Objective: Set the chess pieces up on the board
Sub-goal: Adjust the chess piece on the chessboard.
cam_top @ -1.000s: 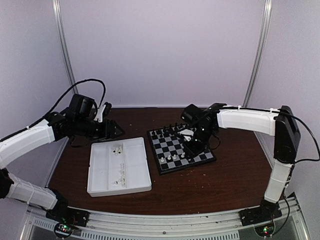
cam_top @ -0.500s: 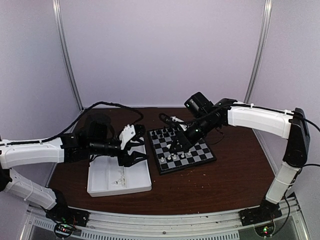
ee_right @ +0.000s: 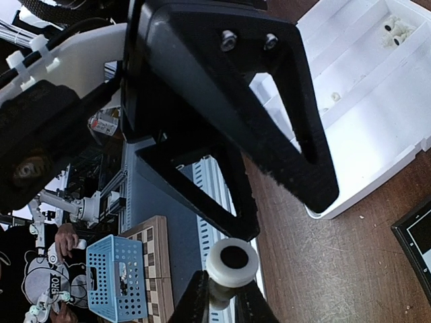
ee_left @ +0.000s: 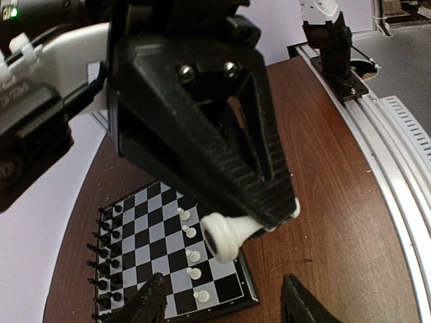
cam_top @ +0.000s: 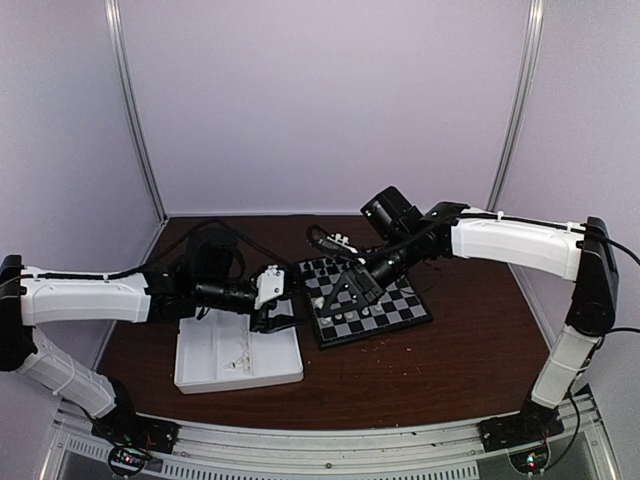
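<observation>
The board (cam_top: 375, 300) lies right of centre, with several white chess pieces (ee_left: 193, 256) standing in a row on it. My right gripper (cam_top: 332, 292) hovers over the board's left edge, shut on a white chess piece (ee_right: 232, 262) whose round base (ee_left: 227, 237) points at the left wrist camera. My left gripper (cam_top: 275, 308) sits between the tray and the board, facing the right one. Its fingertips (ee_left: 151, 303) stand wide open, with nothing between them. The held piece hangs just ahead of them.
A white compartmented tray (cam_top: 215, 365) left of the board holds loose white pieces (cam_top: 240, 352). Black chessmen (ee_left: 101, 262) line the board's far side. Beyond the table's metal front rail (ee_left: 397, 168) are a blue basket (ee_right: 124, 276) and a wooden chessboard (ee_right: 151, 269).
My left arm swung in from over the tray's back edge to the gap between tray and board. My right gripper left the board's middle and moved left, now level with the left gripper.
</observation>
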Robot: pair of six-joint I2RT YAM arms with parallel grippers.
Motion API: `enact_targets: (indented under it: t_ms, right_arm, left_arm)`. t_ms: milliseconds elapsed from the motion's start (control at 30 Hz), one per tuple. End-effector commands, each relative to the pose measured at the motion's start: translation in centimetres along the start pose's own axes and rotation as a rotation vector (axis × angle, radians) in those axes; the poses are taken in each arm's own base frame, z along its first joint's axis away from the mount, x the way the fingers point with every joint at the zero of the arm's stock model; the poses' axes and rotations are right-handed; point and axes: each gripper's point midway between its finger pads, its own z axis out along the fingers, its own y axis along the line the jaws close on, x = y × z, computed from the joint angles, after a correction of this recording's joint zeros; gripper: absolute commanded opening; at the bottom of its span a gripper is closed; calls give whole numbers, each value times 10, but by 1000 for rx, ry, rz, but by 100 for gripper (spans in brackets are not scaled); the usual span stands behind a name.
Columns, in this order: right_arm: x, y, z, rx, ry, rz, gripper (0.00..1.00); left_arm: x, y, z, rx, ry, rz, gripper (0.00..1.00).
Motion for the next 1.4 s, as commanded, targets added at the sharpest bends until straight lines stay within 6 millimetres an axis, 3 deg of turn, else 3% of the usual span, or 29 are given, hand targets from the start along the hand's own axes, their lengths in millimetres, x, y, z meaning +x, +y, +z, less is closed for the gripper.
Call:
enact_targets:
  t_ms: [0, 667, 1200, 1367]
  right_arm:
    - [3, 7, 4, -65, 21, -5, 14]
    - [1, 11, 12, -119, 45, -10, 16]
    - [-2, 8, 14, -115, 43, -12, 16]
    - [-3, 9, 13, -118, 39, -15, 16]
  left_arm:
    - [-32, -2, -5, 72, -107, 103, 58]
    - [-36, -15, 3, 192, -131, 81, 55]
    - [-29, -16, 6, 201, -114, 85, 31]
    - [-19, -20, 4, 212, -79, 69, 23]
